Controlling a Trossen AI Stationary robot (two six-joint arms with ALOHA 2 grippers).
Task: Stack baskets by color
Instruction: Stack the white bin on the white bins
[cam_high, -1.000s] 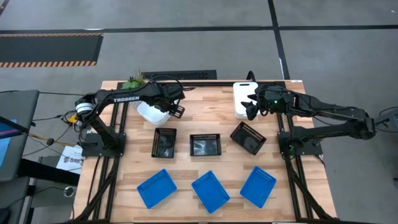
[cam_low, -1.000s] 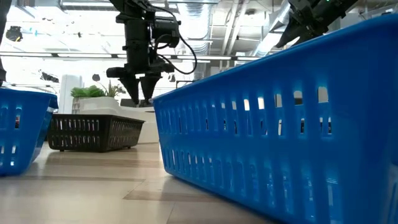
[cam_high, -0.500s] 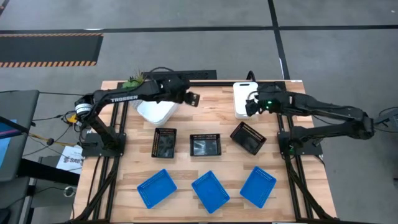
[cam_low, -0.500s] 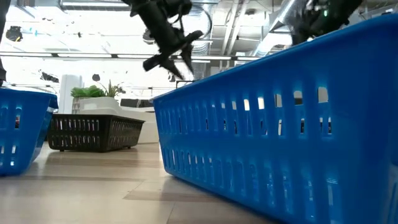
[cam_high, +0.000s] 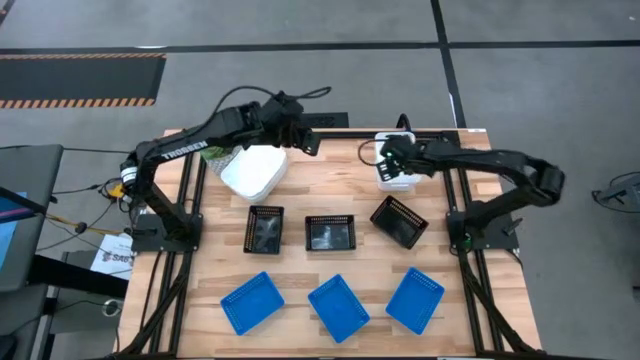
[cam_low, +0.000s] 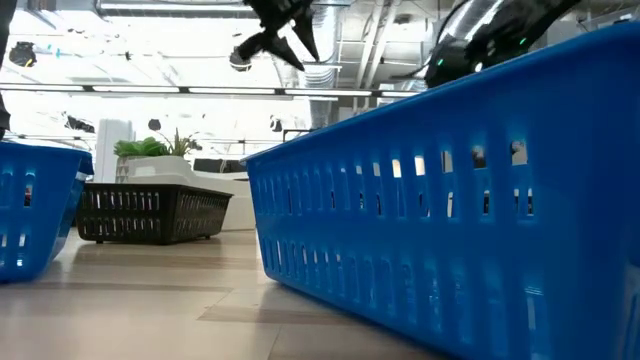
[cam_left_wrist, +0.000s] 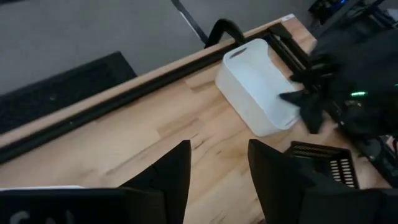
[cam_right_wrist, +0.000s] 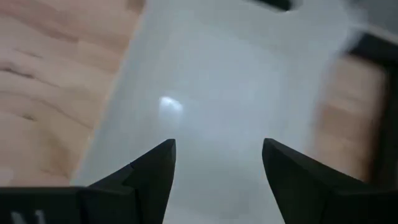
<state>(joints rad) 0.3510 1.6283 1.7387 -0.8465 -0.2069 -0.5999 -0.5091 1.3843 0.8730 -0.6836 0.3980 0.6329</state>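
Baskets: white stack (cam_high: 252, 170) to the left of left pincer (cam_high: 301, 138), empty, fingers apart | right pincer (cam_high: 392, 158) wide open over lone white basket (cam_high: 396, 163) | black (cam_high: 264, 229), blue (cam_high: 251, 301) unstacked on counter (cam_high: 340, 180) | whites nearly done

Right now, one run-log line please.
left gripper: open, empty, raised at table's rear | right gripper: open over white plastic basket | white stack rear-left

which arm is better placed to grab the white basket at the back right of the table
Right. The right gripper hangs open directly over that white basket, which fills its wrist view. The left gripper is open and empty, raised near the table's back edge, beside the other white basket.
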